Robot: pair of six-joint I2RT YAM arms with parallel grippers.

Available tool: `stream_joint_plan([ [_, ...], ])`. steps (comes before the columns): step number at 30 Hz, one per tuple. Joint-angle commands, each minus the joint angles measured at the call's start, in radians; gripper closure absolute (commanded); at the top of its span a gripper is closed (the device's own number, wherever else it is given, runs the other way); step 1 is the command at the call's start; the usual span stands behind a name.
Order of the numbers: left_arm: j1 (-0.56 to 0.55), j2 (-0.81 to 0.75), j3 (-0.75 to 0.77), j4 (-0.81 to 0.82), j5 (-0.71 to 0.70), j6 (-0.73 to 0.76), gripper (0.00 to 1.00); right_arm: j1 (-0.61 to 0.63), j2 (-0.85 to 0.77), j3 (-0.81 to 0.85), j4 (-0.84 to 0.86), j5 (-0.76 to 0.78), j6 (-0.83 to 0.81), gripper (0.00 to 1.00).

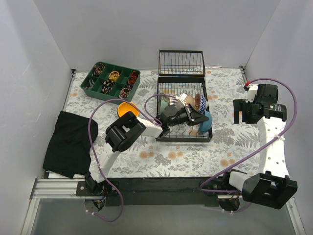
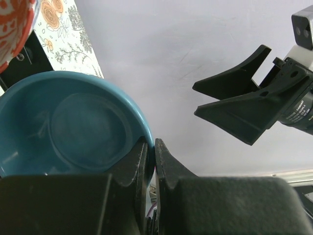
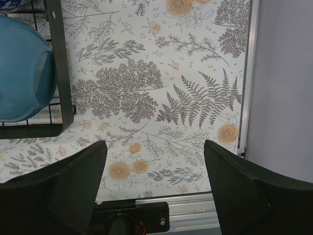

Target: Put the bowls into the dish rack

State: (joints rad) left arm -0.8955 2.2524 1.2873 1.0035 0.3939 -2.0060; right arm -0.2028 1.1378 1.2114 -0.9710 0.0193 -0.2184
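The left arm is stretched right across the dish rack (image 1: 165,87), and the left end effector (image 2: 150,147) is pinched narrow on the rim of the solid blue bowl (image 2: 73,127). The wrist view is clear: one finger inside the rim, one outside, barely a gap between them. That bowl sits at the near right corner of the rack, tipped on its side. Whether it rests on the wires, I cannot tell.

Just far of it in the rack, the beige bowl (image 1: 186,99) and the blue patterned bowl (image 1: 201,102) stand on edge among the tines. A red-and-white bowl (image 2: 12,24) peeks into the left wrist view just beside the blue one.

Out on the floral counter (image 1: 230,142), the orange-yellow bowl (image 1: 126,106) lies left of the rack, mouth up, outside it.

Over on the right, the right end effector (image 3: 154,144) hangs above bare counter just right of the rack, fingers spread wide and holding nothing.

At the far left there's a green tray (image 1: 110,81), with a black cloth (image 1: 68,142) at the near left.
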Motion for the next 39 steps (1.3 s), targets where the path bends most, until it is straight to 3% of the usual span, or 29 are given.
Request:
stream_joint_plan([
  [1, -0.019, -0.001, 0.004, -0.061, -0.056, -0.207, 1.0, -0.003, 0.0, -0.013, -0.005, -0.009, -0.013, 0.12],
  [7, -0.029, -0.002, -0.019, -0.126, -0.076, -0.275, 1.0, -0.004, -0.004, -0.007, -0.009, -0.001, -0.018, 0.12],
  [14, -0.023, -0.05, -0.08, 0.026, -0.035, -0.287, 1.0, -0.004, -0.001, -0.012, -0.012, -0.009, -0.018, 0.12],
  [17, -0.023, -0.057, -0.103, -0.02, -0.032, -0.298, 1.0, -0.004, 0.007, -0.012, -0.012, -0.012, -0.016, 0.12],
  [20, -0.016, -0.077, -0.118, -0.043, -0.023, -0.266, 0.78, -0.004, 0.008, -0.009, -0.009, -0.012, -0.013, 0.12],
  [21, -0.01, -0.082, -0.118, -0.051, -0.017, -0.255, 0.65, -0.004, 0.007, -0.009, -0.006, -0.039, -0.013, 0.12],
  [24, 0.0, -0.115, -0.121, -0.075, -0.003, -0.192, 0.49, -0.004, -0.001, -0.009, -0.005, -0.044, -0.012, 0.12],
  [31, 0.044, -0.229, -0.192, -0.175, 0.048, -0.047, 0.33, -0.004, -0.027, -0.013, -0.012, -0.053, -0.004, 0.12],
  [39, 0.099, -0.407, -0.175, -0.556, 0.261, 0.326, 0.31, -0.004, -0.05, -0.018, -0.009, -0.07, 0.005, 0.11],
])
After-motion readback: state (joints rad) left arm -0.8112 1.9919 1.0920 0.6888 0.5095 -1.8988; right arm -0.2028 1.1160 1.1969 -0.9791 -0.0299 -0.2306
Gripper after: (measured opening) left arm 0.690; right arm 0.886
